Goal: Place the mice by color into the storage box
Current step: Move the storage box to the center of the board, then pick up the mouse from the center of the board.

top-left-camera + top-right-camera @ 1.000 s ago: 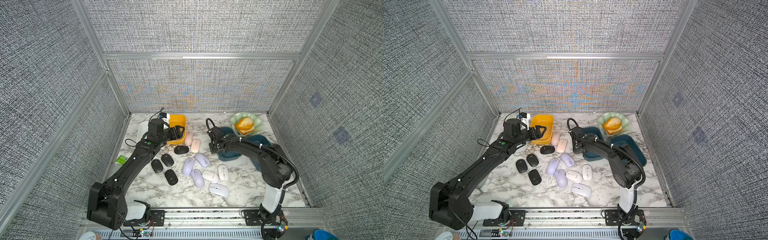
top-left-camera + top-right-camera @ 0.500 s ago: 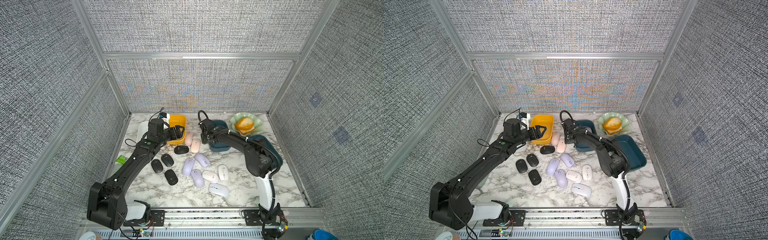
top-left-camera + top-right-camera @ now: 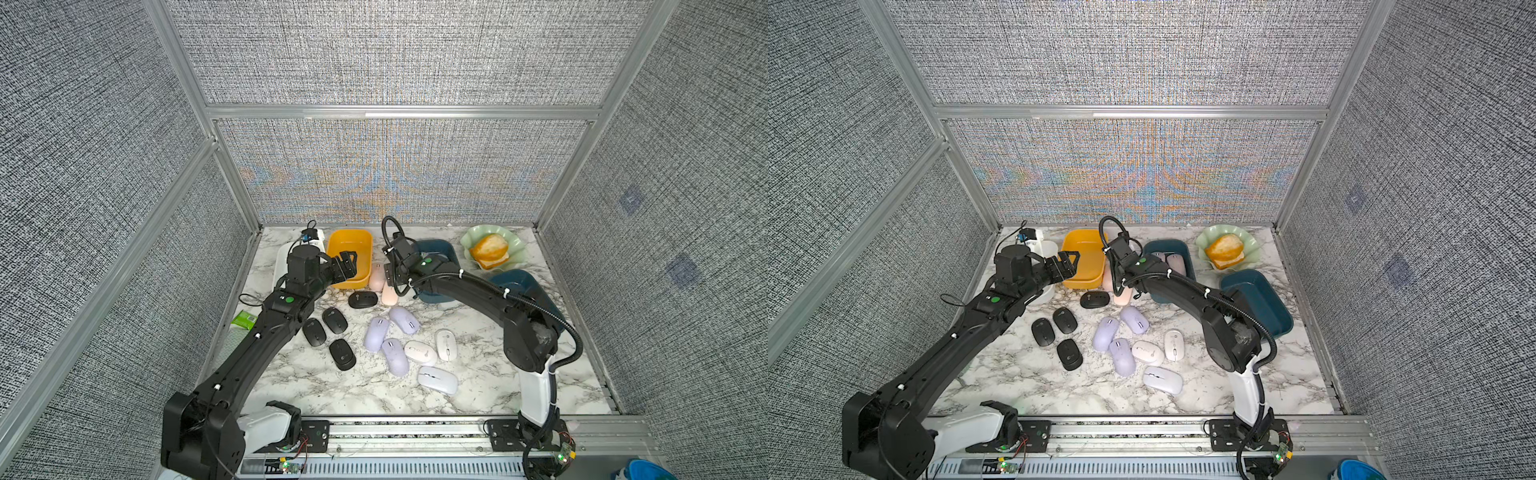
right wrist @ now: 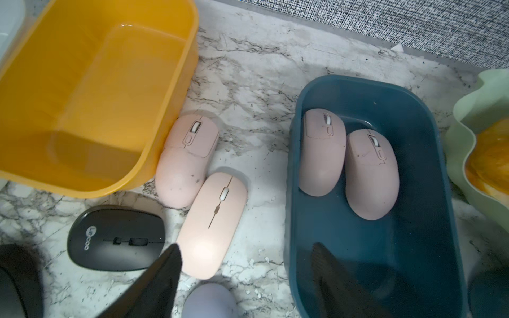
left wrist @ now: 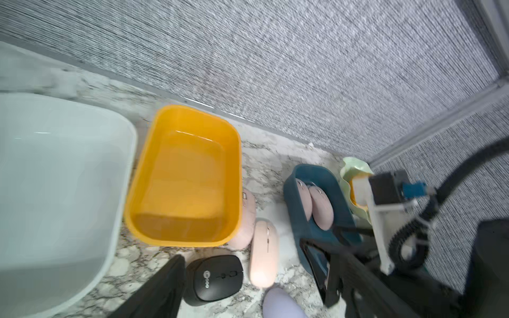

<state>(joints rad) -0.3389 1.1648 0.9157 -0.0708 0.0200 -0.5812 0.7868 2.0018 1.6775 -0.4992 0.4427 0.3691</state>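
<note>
Marble table [image 3: 311, 382], pink sort half done: two pink mice [image 4: 322, 154] lay in the teal box [image 4: 371, 247].

Nearest, white mice [image 3: 445, 345], lilac mice [image 3: 376, 334] and black mice [image 3: 334, 320] lay loose on it; past them the right gripper [image 4: 245, 247] hung over the loose pink mice [image 4: 212, 223] beside the yellow box [image 4: 96, 82], jaws wide and empty, so it likely needed to drop and pinch one across its sides. The left gripper [image 3: 348, 262], also spread and empty, hovered at that box's rim. Farthest stood a bread roll [image 3: 489, 249] in a green dish [image 3: 469, 239] against grey woven walls [image 3: 395, 166].
</note>
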